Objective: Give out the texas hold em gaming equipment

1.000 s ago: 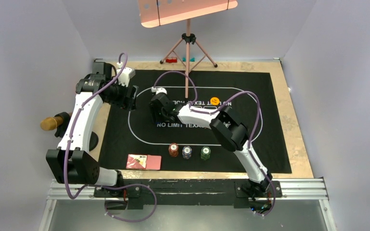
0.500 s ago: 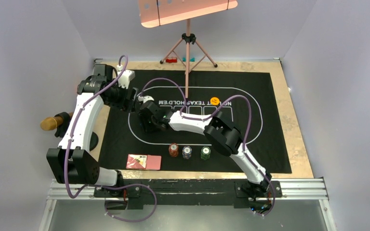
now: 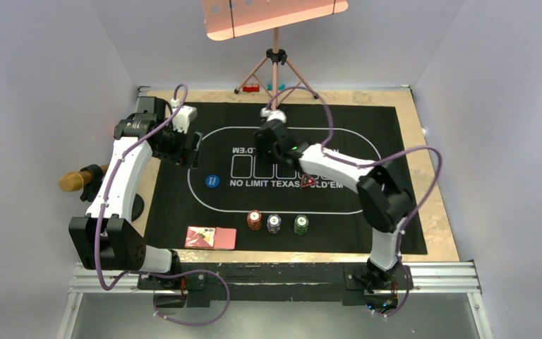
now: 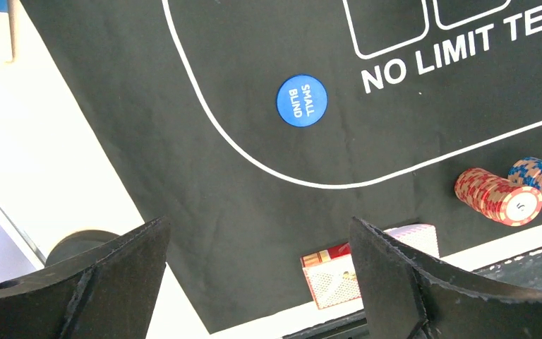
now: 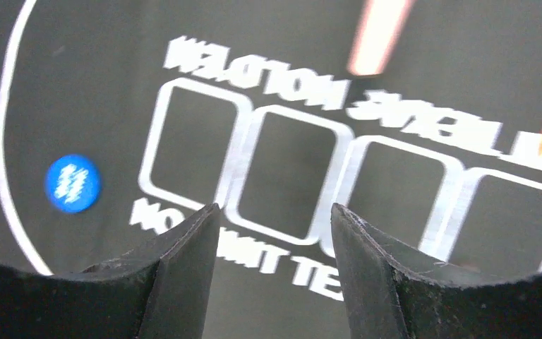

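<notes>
Both claws are open and empty: the left gripper hangs above the left edge of the mat, and the right gripper above the printed card boxes. The blue button lies inside the left end of the white oval; the chip stacks and the cards lie near the front edge.

right tool parted, empty; blue button left

The table is enclosed by pale lilac walls — at its far edge, a pink panel is carried on a tripod.

High overview, two close downward wrist views, blue button in all.
</notes>
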Robot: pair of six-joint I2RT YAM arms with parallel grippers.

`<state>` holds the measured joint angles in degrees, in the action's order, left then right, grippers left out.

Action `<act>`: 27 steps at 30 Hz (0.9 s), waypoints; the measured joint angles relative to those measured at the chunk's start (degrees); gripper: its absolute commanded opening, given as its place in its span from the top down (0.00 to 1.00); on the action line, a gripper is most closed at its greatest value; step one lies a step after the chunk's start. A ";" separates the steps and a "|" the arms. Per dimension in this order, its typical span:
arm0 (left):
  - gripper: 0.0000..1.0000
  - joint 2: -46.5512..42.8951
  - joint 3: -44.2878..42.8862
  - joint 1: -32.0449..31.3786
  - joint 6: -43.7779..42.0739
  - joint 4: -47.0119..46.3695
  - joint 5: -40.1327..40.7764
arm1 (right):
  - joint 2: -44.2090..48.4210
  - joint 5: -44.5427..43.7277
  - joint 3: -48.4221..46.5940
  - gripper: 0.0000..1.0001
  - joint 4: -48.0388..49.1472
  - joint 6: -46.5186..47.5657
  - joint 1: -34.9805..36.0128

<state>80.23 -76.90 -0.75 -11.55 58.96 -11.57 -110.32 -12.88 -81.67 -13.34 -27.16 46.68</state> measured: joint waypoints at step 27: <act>0.00 -3.65 1.53 0.00 -0.22 3.65 -0.28 | 4.46 -12.13 16.04 0.39 -7.85 -1.46 -10.58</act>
<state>76.58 -75.37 -0.75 -11.77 62.61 -11.86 -105.86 -25.02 -65.63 -21.19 -28.62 36.10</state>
